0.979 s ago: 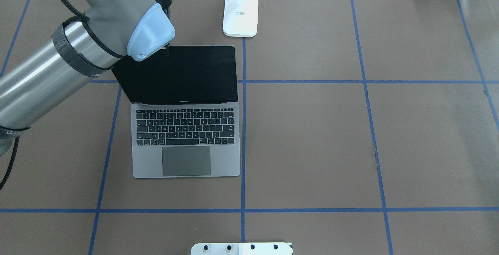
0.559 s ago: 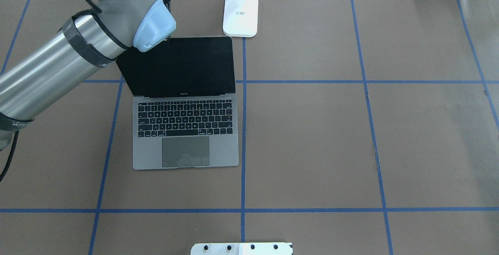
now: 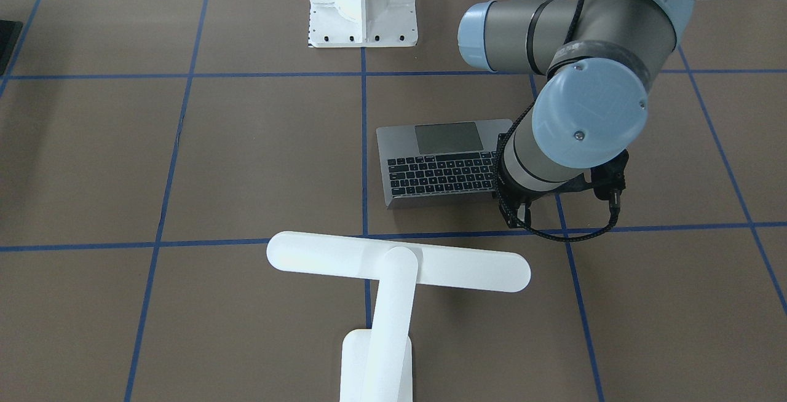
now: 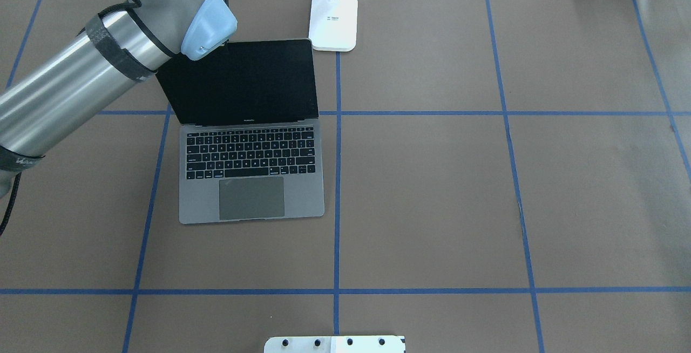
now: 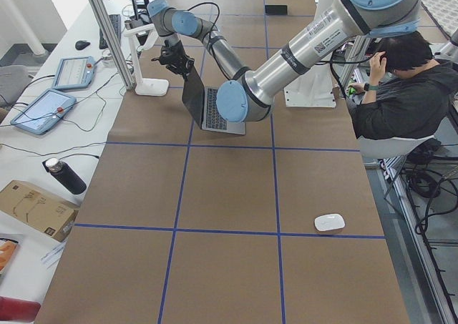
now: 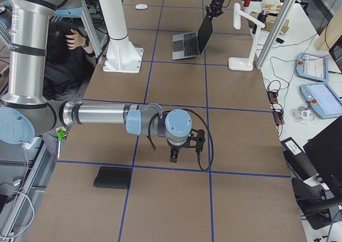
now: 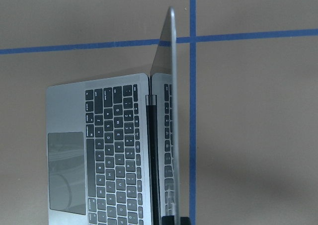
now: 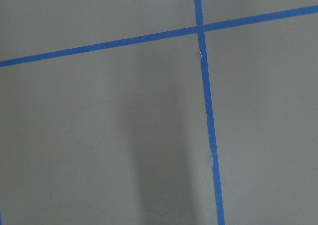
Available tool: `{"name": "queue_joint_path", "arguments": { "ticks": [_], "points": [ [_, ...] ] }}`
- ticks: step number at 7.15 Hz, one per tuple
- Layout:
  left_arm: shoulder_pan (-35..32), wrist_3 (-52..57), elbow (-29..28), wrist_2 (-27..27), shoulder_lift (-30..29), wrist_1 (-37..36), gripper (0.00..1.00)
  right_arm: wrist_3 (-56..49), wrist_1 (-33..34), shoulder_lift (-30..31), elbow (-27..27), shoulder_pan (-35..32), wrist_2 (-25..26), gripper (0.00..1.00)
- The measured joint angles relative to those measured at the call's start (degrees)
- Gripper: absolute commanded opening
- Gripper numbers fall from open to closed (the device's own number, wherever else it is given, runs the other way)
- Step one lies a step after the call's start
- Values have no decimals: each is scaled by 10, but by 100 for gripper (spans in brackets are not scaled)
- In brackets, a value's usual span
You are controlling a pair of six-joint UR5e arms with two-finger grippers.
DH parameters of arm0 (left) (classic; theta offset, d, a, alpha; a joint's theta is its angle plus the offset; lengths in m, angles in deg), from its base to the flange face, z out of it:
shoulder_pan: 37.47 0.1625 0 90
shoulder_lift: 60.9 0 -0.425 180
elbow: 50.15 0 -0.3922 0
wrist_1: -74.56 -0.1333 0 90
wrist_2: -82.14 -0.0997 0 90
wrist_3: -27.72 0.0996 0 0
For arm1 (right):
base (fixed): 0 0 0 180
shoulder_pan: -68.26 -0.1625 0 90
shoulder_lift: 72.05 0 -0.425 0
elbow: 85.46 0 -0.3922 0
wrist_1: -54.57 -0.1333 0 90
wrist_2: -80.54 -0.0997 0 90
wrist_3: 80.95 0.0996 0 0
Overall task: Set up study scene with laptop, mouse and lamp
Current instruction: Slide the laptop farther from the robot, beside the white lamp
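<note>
Laptop point(image 4: 251, 202) sits open, far left, near lamp point(image 4: 333, 21) base. Grip?
> left gripper point(image 5: 183, 66) pinches the lid point(image 7: 172, 111) by its far edge, which runs left-right straight under it; right arm point(image 6: 101, 115) is well off.

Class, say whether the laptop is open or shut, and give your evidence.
Open: the laptop shows its keyboard and trackpad, with the screen raised off them.

White pedestal point(image 3: 363, 2), black pad point(image 6: 112, 177) — seated person point(image 5: 404, 95)

Brown, blue-gridded table point(image 4: 432, 180), open laptop point(image 4: 253, 191), lamp point(image 4: 333, 21) just beside it, mouse point(image 5: 329, 222) well apart, black pad point(image 6: 112, 177), white pedestal point(image 3: 363, 2)
</note>
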Motion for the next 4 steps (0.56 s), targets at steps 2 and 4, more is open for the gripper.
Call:
{"name": "queue_joint_path", "arguments": {
  "ticks": [2, 4],
  "points": [
    [-4, 6, -20, -1, 0, 21, 0, 0, 0, -1, -1, 0, 0, 100],
    [-4, 7, -27, -1, 0, 31, 0, 0, 0, -1, -1, 0, 0, 100]
  ]
}}
